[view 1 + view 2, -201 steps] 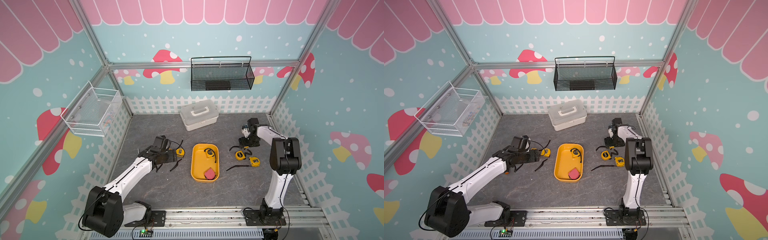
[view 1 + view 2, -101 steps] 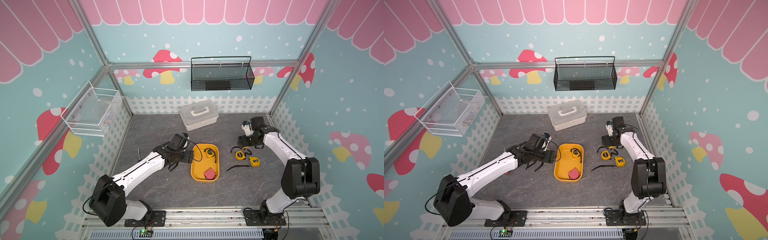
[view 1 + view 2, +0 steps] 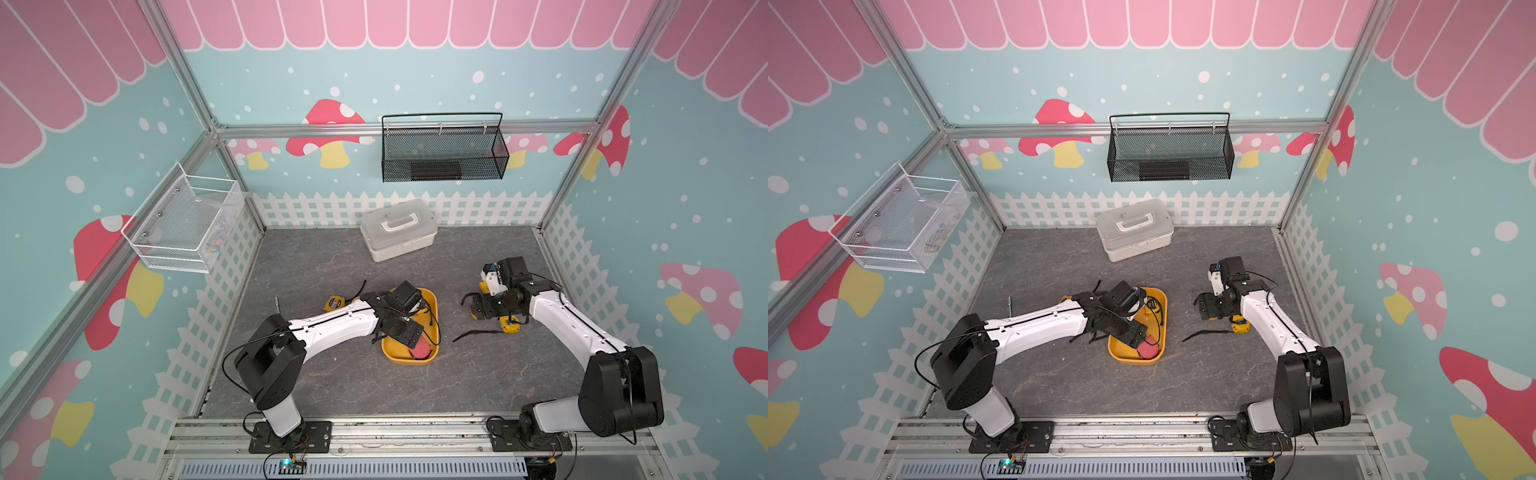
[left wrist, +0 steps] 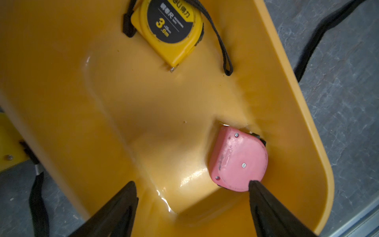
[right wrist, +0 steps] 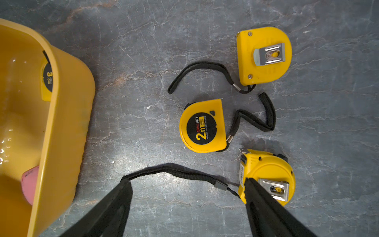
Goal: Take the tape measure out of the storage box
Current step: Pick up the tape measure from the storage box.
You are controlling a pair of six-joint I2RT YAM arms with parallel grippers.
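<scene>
Grey veined tabletop (image 3: 332,266) (mushroom-papered walls (image 3: 457,83) around) bears the orange-yellow plastic storage box (image 4: 143,102); left gripper (image 4: 191,182) and right gripper (image 5: 186,180) gape, empty.

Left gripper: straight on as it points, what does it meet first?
The left gripper would likely meet the storage box floor, bare between its open jaws. One fingertip overlaps the pink tape measure in its wrist view, so it may clip that first; depth unclear.

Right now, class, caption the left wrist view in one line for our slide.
Left gripper, open, over the storage box, which holds a yellow tape measure and a pink tape measure.
</scene>
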